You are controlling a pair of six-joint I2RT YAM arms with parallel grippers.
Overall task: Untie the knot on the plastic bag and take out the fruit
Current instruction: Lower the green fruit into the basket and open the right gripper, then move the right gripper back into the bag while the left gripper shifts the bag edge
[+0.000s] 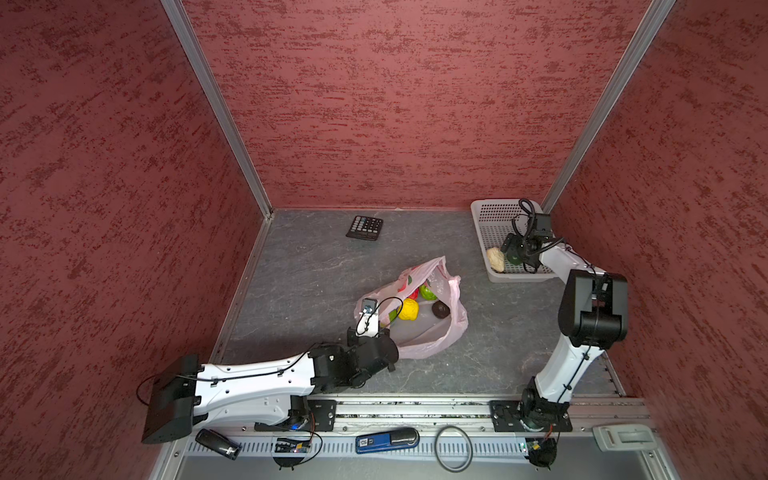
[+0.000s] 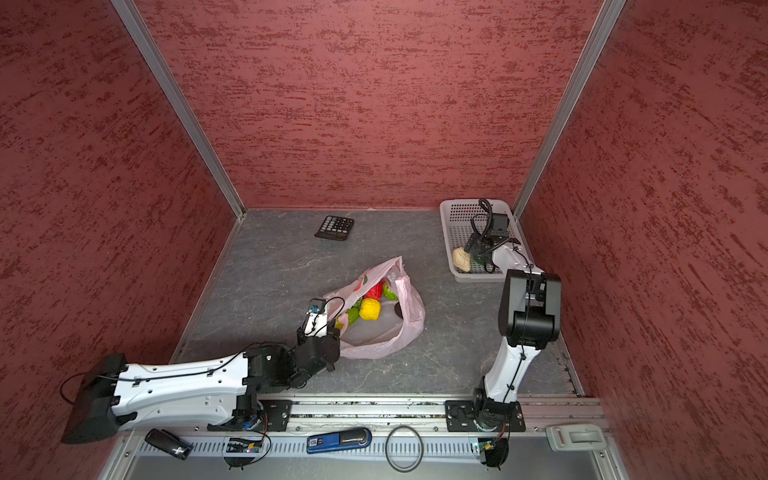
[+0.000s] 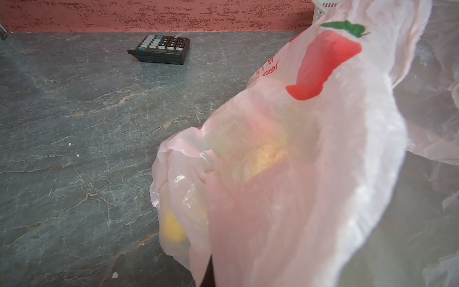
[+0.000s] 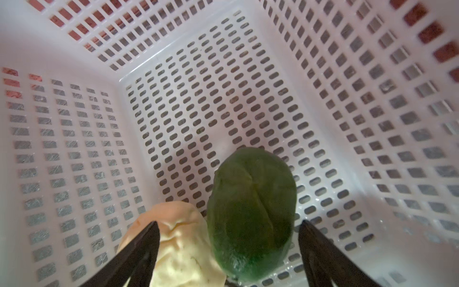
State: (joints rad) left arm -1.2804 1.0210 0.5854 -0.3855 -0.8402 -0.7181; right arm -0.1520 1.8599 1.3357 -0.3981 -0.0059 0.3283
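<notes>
The plastic bag (image 1: pixel 428 345) lies mid-worktop, mouth open, with yellow, red, light green and dark brown fruit (image 1: pixel 408 309) inside. The white basket (image 1: pixel 482 208) at the far right corner holds a beige fruit (image 1: pixel 496 259) and a dark green fruit (image 4: pixel 250 213). The left claw (image 3: pixel 208 274) is pinched tight on the bag's film. The right claw (image 4: pixel 228 223) is spread wide astride the dark green fruit, gripping nothing.

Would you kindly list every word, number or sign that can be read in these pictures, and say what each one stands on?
Nothing can be read with certainty.
plastic bag: red printed characters beside a red and green picture, too blurred to read.
calculator: key markings, too small to read.
blue device on the front rail: white label, too small to read.
black cylinder on the front rail: white mark, too small to read.
</notes>
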